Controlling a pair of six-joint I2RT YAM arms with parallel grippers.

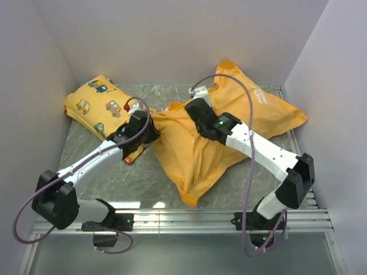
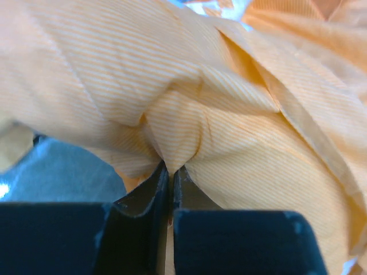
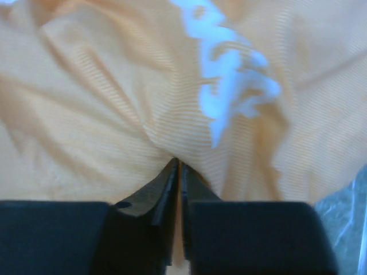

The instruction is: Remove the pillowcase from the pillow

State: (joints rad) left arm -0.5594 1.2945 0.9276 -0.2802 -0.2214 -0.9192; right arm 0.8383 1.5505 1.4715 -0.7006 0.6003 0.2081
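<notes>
**Both claws clenched on pillowcase [image 1: 195,160]; pillow far left.**

Nearest the bases, a slack orange corner was noted lying flat on the tabletop [image 1: 143,186]. Further in, the left claw [image 2: 171,167] was found pinched shut on a fold of the cloth, and the right claw [image 3: 179,163] likewise clenched on cloth below white lettering [image 3: 229,86]. The far right end was slack, so the pillow was judged not to be inside there. The fabric was judged thin, soft, light and slippery; a gathered fold or hem was judged the best hold. A yellow car-print pillow [image 1: 97,103] lay far left.
</notes>
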